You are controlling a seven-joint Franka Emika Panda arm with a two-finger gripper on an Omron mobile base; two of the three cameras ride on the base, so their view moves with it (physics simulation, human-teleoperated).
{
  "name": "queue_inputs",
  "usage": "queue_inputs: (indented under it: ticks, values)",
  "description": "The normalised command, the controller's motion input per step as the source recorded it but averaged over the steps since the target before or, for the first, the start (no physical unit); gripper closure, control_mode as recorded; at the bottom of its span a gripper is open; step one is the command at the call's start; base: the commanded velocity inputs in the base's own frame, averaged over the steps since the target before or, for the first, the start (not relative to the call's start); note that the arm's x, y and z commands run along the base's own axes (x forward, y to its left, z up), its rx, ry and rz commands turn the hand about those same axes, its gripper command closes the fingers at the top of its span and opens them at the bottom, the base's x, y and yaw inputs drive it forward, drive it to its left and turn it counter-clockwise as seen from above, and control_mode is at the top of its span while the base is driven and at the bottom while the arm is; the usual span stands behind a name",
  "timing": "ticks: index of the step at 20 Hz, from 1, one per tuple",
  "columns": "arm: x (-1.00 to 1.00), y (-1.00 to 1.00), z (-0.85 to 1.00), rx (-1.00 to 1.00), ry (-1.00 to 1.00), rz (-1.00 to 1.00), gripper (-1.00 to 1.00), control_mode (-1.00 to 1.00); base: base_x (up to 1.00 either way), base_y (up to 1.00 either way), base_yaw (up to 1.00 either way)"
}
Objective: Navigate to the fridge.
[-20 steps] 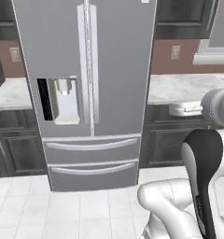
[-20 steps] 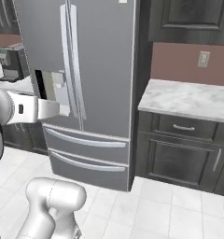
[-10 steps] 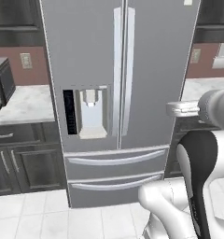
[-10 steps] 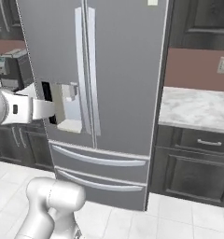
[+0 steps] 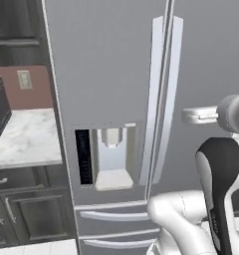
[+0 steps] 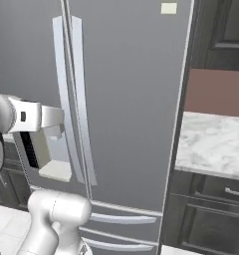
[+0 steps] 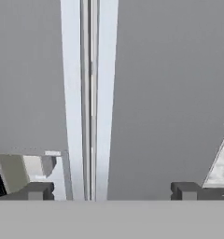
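Two long vertical handles (image 5: 159, 99) flank centre seam of fridge (image 6: 131, 99): best hold; doors likely heavy, stiff, steel slick; gripper (image 7: 111, 190) fingers apart, empty

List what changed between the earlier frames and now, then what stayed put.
The base drove closer to the fridge, which now looms much larger in both base views, its door seam nearly centred in the hand view. That shift is camera motion; the fridge itself did not move. Nothing was grasped or released. The claw stays open and empty, the doors stay shut, and the marble counter is as it was.
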Motion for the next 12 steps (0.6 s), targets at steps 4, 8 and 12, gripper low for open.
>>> queue_inputs:
  ticks: [4, 8, 12]
  values:
    - [0.0, 0.0, 0.0, 0.0, 0.0, 0.0, -1.0, 1.0, 1.0, 0.64, -0.09]
    - [0.0, 0.0, 0.0, 0.0, 0.0, 0.0, -1.0, 1.0, 1.0, 0.19, -0.14]
    - [0.0, 0.0, 0.0, 0.0, 0.0, 0.0, -1.0, 1.0, 1.0, -0.04, -0.18]
